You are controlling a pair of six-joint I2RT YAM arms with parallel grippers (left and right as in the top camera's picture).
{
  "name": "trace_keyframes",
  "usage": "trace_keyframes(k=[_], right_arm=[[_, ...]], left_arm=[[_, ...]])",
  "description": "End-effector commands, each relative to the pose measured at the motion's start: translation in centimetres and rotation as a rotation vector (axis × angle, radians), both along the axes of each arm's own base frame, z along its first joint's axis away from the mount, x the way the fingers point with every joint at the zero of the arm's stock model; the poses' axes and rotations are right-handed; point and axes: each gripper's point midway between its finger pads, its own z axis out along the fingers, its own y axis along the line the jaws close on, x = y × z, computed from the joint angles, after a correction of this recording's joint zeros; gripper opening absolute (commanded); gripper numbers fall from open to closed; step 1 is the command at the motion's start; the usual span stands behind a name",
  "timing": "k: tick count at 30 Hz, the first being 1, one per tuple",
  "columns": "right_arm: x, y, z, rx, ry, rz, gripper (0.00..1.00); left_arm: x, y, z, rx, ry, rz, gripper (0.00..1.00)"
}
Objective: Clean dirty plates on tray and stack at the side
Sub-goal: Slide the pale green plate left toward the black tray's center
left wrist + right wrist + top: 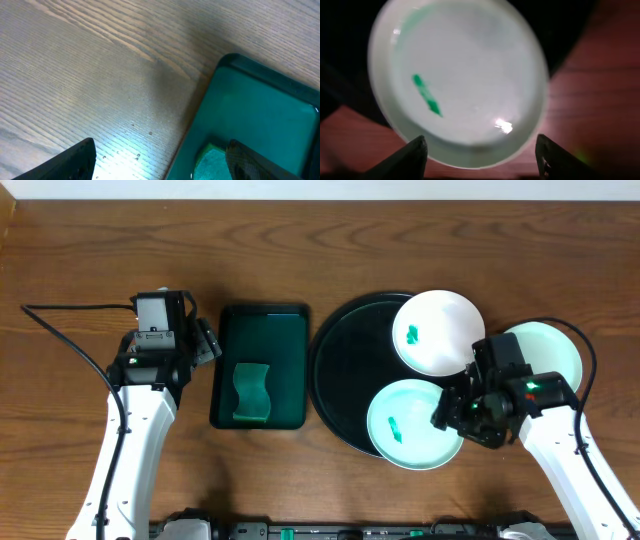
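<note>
at frame right, three round glossy plates (437, 330) (413, 423) (545, 350), two on one black tray (345, 370); left pincer (160, 155), right pincer (482, 150) gape empty.

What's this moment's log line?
left fingers: open, at green tray edge | right fingers: open over smeared plate | black tray: second smeared plate

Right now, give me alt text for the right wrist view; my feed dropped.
A pale mint plate with a green smear fills the view, lying partly on the black tray and partly over the wooden table. The right hand is open, its two dark fingers at the bottom edge, either side of the plate's near rim.
</note>
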Motion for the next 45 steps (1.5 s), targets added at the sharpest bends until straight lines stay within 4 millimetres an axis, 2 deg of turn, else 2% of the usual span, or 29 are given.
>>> trace_keyframes(k=[1, 15, 20, 23, 30, 45], right_arm=[[0.2, -1.1, 0.2, -0.066, -0.021, 0.014, 0.68], [-1.0, -1.3, -0.4, -0.079, 0.025, 0.021, 0.67], [-1.9, -1.5, -1.5, -0.086, 0.057, 0.023, 0.67], [-2.5, -1.6, -2.8, -0.088, 0.068, 0.023, 0.67], [-1.9, -1.5, -4.2, -0.08, 0.029, 0.022, 0.68], [-0.8, -1.2, -4.2, -0.068, -0.019, 0.029, 0.7]], left_arm=[[0.2, 0.3, 0.6, 0.013, -0.015, 0.005, 0.83], [0.2, 0.3, 0.6, 0.013, -0.015, 0.005, 0.83], [0.2, 0.3, 0.6, 0.013, -0.015, 0.005, 0.83], [0.2, 0.3, 0.6, 0.013, -0.015, 0.005, 0.83], [0.2, 0.3, 0.6, 0.013, -0.015, 0.005, 0.83], [0.2, 0.3, 0.6, 0.013, -0.015, 0.005, 0.83]])
